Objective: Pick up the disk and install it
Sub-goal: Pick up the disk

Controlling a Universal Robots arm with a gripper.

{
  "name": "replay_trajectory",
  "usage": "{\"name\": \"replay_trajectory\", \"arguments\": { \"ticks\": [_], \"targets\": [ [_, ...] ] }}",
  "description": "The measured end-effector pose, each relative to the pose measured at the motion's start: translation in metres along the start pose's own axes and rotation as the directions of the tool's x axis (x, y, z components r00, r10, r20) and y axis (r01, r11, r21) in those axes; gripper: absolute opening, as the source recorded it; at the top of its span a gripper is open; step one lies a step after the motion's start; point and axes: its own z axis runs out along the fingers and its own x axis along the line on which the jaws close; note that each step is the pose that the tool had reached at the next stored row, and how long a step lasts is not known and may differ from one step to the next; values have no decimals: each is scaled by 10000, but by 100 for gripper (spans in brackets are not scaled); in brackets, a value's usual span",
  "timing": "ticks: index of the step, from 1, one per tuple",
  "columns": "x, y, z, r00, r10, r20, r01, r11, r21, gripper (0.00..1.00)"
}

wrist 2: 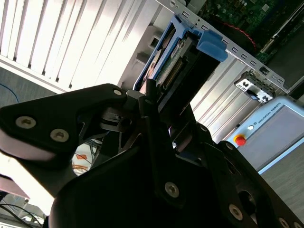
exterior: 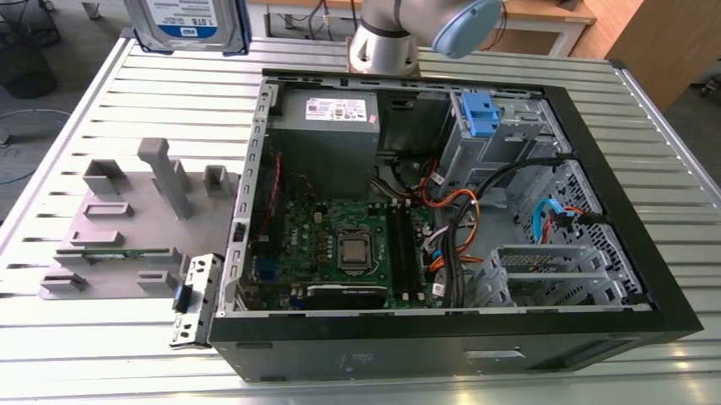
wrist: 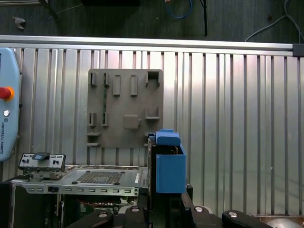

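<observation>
The disk (exterior: 186,25) hangs high above the slatted table at the exterior view's upper left, its white-and-blue label facing the camera. In the second wrist view the disk (wrist 2: 183,57), framed by blue side rails, sticks out from between the black fingers of my gripper (wrist 2: 159,92), which is shut on it. In the first wrist view the disk (wrist: 168,164) shows edge-on with its blue rail, at the lower right corner of the grey holder plate and to the right of the rim of the open computer case (wrist: 95,178). Inside the case (exterior: 451,194), a drive cage with a blue clip (exterior: 479,114) sits at the far right corner.
A grey fixture (exterior: 135,219) with upright slots lies on the table to the exterior view's left of the case. The arm's base (exterior: 383,42) stands behind the case. A pendant with a red button (wrist: 7,104) lies on the table. Cables and a motherboard (exterior: 338,245) fill the case.
</observation>
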Motion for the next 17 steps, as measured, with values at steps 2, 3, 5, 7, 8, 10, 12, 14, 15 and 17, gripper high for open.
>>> {"name": "replay_trajectory", "arguments": {
  "ticks": [2, 3, 5, 7, 8, 10, 12, 14, 15, 17],
  "targets": [
    [0, -13, -1, 10000, 0, 0, 0, 10000, 0, 35],
    [0, -20, -1, 10000, -1, 0, 1, 10000, 0, 35],
    [0, -31, -1, 10000, 0, 0, 0, 10000, 0, 35],
    [0, -41, -1, 10000, 0, 0, 0, 10000, 0, 35],
    [0, -47, -2, 10000, 0, 0, 0, 10000, 0, 35],
    [0, -56, -2, 10000, 0, 0, 0, 10000, 0, 35],
    [1, -66, -2, 10000, 0, 0, 0, 10000, 0, 35],
    [0, -75, -3, 10000, 0, 0, 0, 10000, 0, 35],
    [0, -80, -3, 10000, 0, 0, 0, 10000, 0, 35],
    [1, -89, -3, 10000, 0, 1, 0, 10000, 1, 35]
  ]
}}
